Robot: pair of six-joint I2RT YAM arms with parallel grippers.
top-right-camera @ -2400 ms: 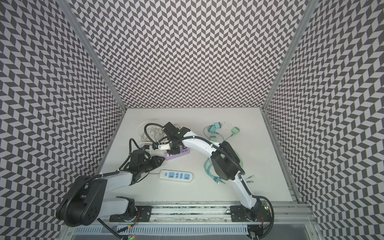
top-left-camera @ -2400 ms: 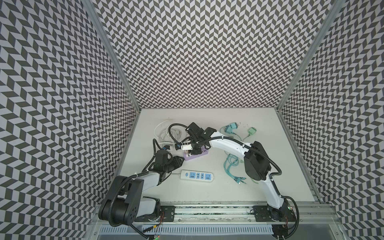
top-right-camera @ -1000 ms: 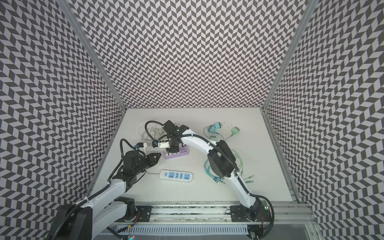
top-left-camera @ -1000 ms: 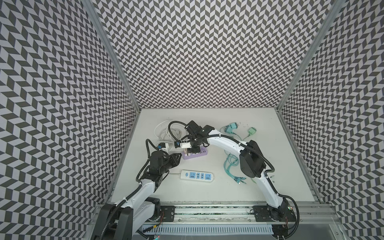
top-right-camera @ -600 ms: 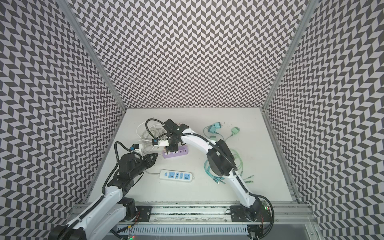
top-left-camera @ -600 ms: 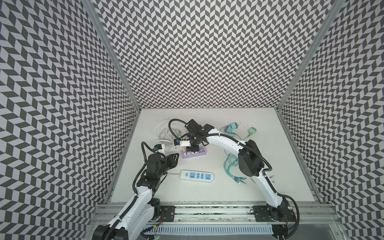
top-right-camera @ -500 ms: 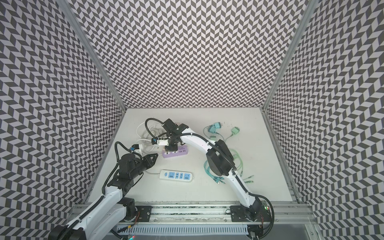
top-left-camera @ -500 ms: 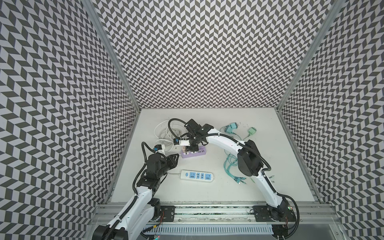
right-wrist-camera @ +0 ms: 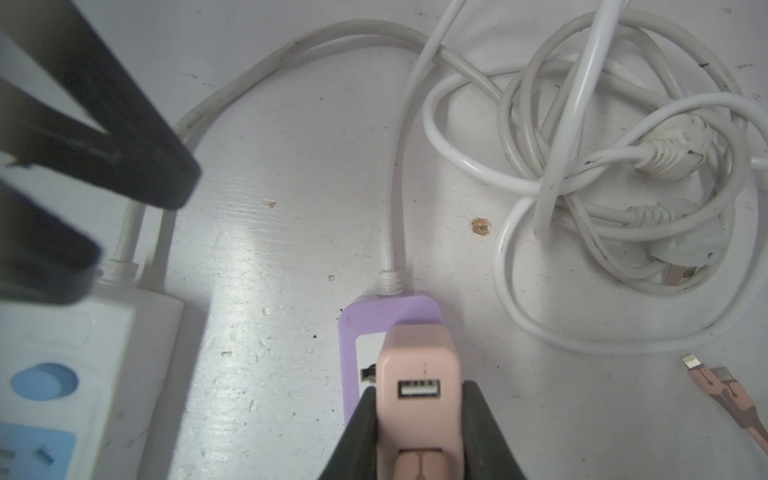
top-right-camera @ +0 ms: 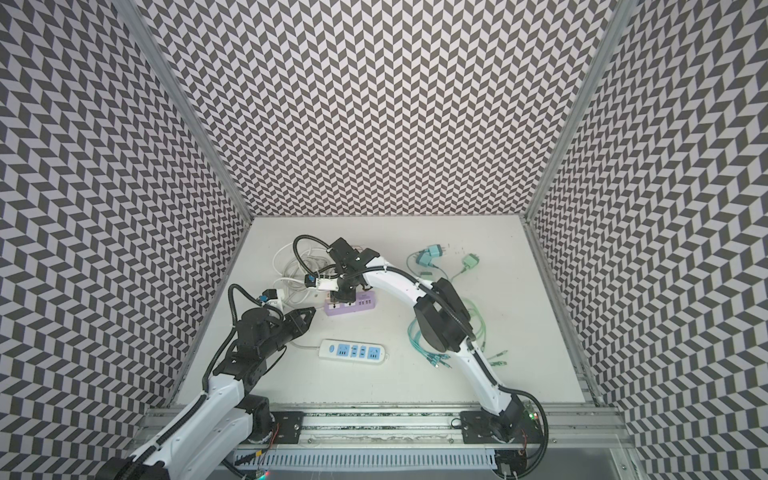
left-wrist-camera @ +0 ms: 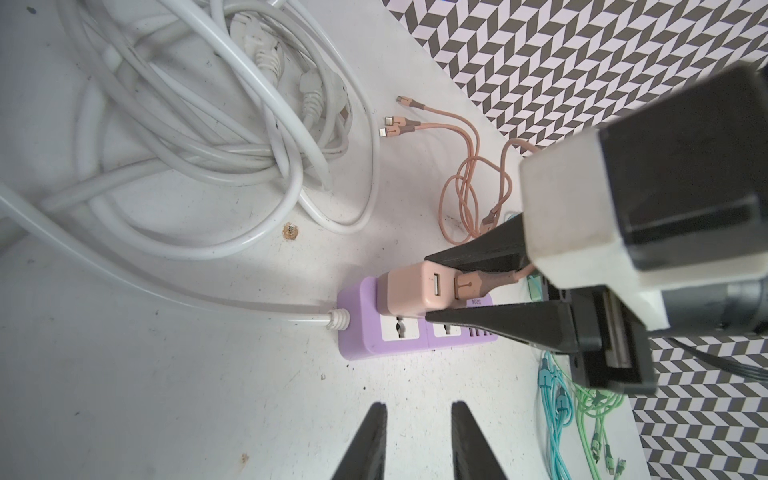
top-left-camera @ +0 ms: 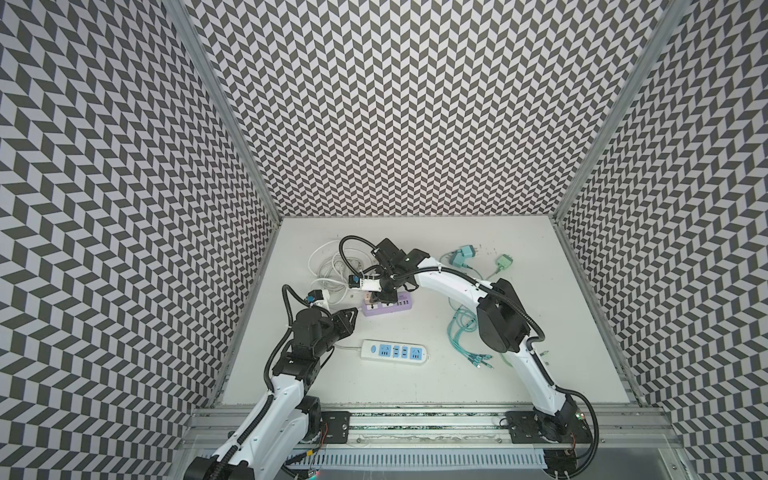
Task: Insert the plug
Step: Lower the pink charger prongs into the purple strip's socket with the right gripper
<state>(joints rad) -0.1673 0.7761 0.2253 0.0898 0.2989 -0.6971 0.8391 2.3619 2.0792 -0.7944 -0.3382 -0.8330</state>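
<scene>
A pink plug [right-wrist-camera: 419, 374] with a pink cable in its USB port sits on the top face of the purple power strip [left-wrist-camera: 374, 336], at the socket nearest the strip's white cord. Its prongs are hidden. My right gripper [right-wrist-camera: 419, 399] is shut on the plug's sides, seen from above in both top views [top-left-camera: 380, 296] [top-right-camera: 343, 296]. My left gripper [left-wrist-camera: 417, 409] hovers just short of the strip's cord end [top-left-camera: 353, 312]. Its fingers stand a little apart, with only bare table between them. The purple power strip [top-left-camera: 390, 308] lies mid-table.
A white power strip [top-left-camera: 392, 352] with blue sockets lies nearer the front. A tangle of white cord [top-left-camera: 332, 266] lies behind the purple strip. Pink cable loops [left-wrist-camera: 469, 187] lie beside it. Teal and green cables [top-left-camera: 461, 332] and chargers [top-left-camera: 463, 255] lie to the right.
The left arm has lifted its elbow and drawn back, and its gripper tip stays beside the strip's cord end. The right gripper with the plug has barely shifted.
</scene>
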